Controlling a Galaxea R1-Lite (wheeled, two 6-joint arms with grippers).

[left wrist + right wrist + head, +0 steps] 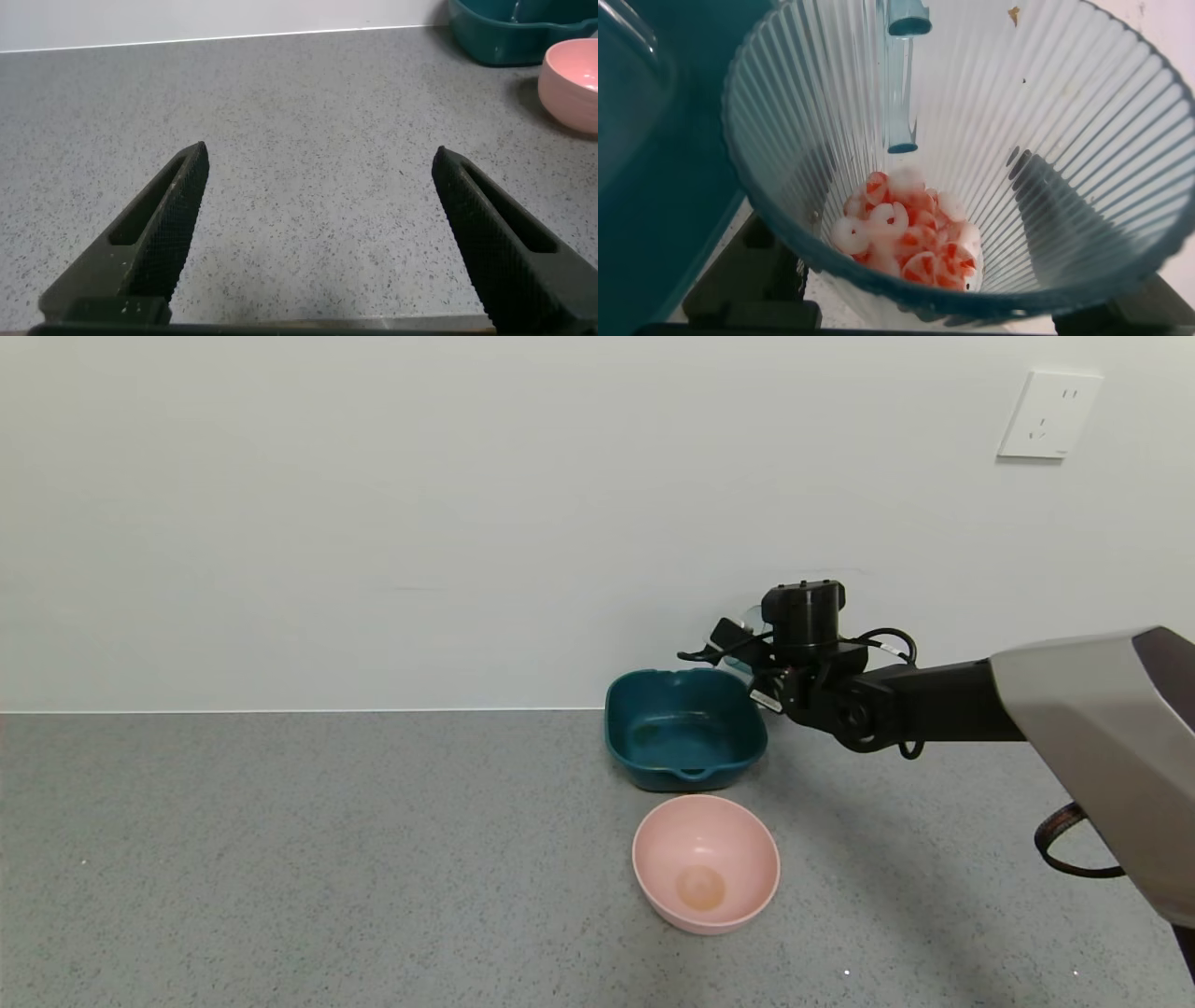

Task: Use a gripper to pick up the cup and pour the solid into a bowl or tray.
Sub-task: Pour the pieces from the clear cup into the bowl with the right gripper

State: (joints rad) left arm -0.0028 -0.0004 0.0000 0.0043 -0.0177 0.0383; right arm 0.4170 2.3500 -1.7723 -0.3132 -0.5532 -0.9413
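My right gripper (pixel 744 651) is shut on the cup (pixel 750 619) and holds it in the air over the far right corner of the dark teal dish (pixel 684 758). In the right wrist view the ribbed blue-green cup (pixel 785 140) fills the frame, still close to upright. The orange-red and white pieces (pixel 910 238) lie heaped at its bottom. The gripper (pixel 906 285) has its fingers (pixel 1055 224) showing darkly through the cup wall. The teal dish (pixel 654 140) lies below beside the cup and looks empty. My left gripper (pixel 318 163) is open and empty well above the grey counter, out of the head view.
A round pink bowl (pixel 706 861) stands empty in front of the teal dish; it also shows in the left wrist view (pixel 572 79) beside the teal dish (pixel 505 33). The white wall runs close behind the dish. The grey counter (pixel 327 859) stretches to the left.
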